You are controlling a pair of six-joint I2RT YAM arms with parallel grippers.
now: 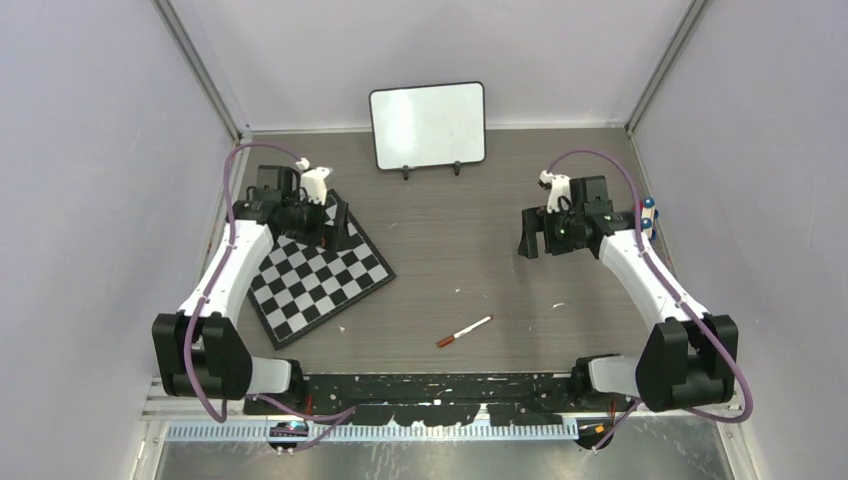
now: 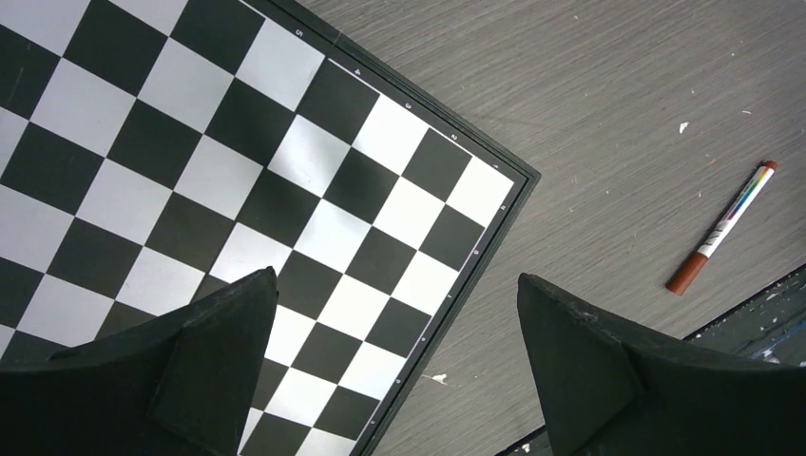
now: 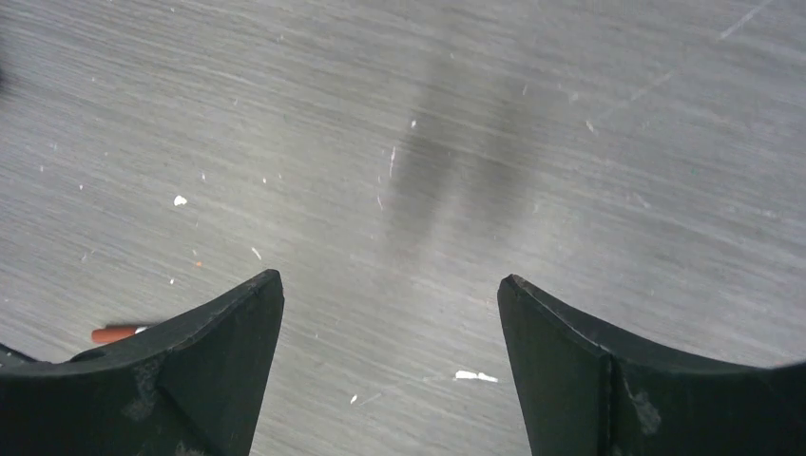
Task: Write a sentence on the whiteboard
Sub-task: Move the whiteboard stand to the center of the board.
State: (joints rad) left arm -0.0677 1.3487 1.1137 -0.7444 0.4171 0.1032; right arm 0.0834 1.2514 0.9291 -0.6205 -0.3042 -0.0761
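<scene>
Whiteboard [image 1: 428,125] stands upright at top centre of overhead view, at back of tabletop [image 1: 470,260]. Marker [image 1: 464,331] lies lower centre, apart from both arms. L end effector [image 2: 394,285] is spread wide over checkerboard [image 1: 315,280] at left. R end effector [image 3: 390,280] is also spread wide, over tabletop at right.

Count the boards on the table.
2. The small white rectangular whiteboard with a thin black frame stands upright at the far edge. The black-and-white checkerboard lies flat on the left side. No others show, though the arms could hide something.
</scene>
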